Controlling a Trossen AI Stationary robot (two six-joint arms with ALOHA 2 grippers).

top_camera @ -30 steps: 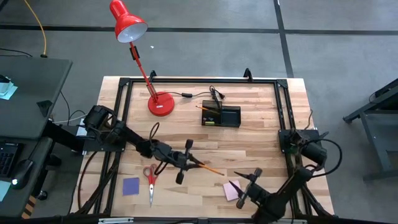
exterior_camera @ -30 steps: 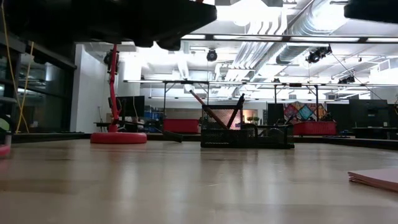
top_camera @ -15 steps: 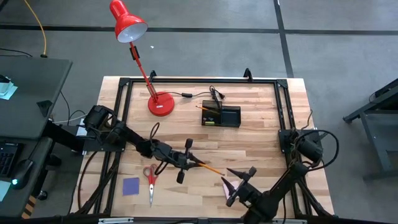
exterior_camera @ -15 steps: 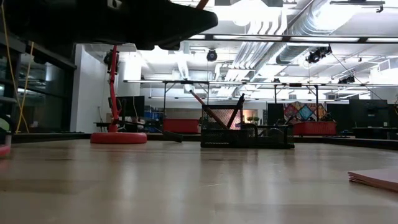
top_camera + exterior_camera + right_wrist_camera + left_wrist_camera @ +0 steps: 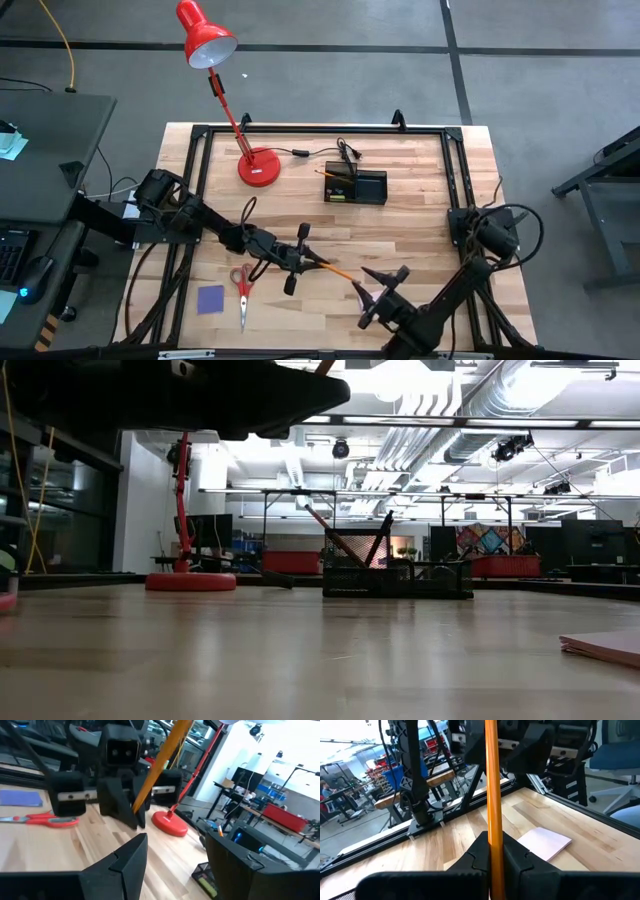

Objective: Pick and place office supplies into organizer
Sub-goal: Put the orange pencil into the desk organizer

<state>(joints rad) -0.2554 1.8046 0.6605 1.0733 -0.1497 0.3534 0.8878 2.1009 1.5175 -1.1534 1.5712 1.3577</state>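
Note:
My left gripper (image 5: 305, 262) hangs over the table's middle, shut on an orange pencil (image 5: 340, 271) that sticks out toward the table's right. My right gripper (image 5: 372, 295) is open just past the pencil's free end, level, fingers facing it, nothing between them (image 5: 177, 855). A pink sticky pad (image 5: 545, 842) lies flat on the table, partly under my right gripper. Red-handled scissors (image 5: 243, 285) and a blue-purple pad (image 5: 210, 299) lie flat near the front left. The black organizer (image 5: 356, 187), holding a few items, stands at the far middle. My left gripper pinches one end of the pencil (image 5: 493, 837) between its two fingers. The fingers are level and come from the table's left, lying along the pencil. The rest of the shaft (image 5: 160, 765) juts out past the fingertips, clear of the table.
A red desk lamp stands on its round base (image 5: 258, 167) at the far left, its cord running toward the organizer. A black metal frame (image 5: 455, 180) rims the tabletop. Bare wood lies between the organizer and the grippers.
My right gripper has moved toward the table's left and up, closing on the pencil's free end, and has rolled about its own axis; it now covers more of the pink pad. My left gripper and the pencil have kept still.

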